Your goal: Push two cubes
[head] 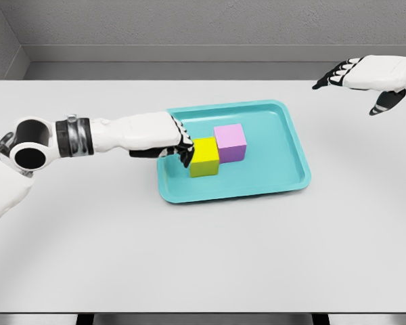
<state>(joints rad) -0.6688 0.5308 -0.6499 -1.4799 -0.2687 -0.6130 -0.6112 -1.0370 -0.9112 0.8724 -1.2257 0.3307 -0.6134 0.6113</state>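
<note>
Grey walls close behind a pale grey table (203, 257) on which a teal tray (284, 179) lies near the middle. Inside the tray a yellow cube (205, 157) sits left of centre, and a pink cube (231, 143) stands just behind and to its right, the two meeting at a corner rather than face to face. The left hand (164, 139) reaches over the tray's left rim with its fingers held together and extended, gripping nothing, fingertips touching the yellow cube's left face.

The offset contact is the main risk. A push to the right would load the pink cube off-centre, so it may spin away and slip past instead of travelling with the yellow one. The yellow cube may also rotate if the fingertips press off the middle of its face. Because the tray rests loose on the table, a hard shove could drag the whole tray once the cubes reach the raised right rim. The wrist crossing the left rim could catch it as well.

The right hand (365, 78) hovers well apart at the upper right, fingers spread and empty.
</note>
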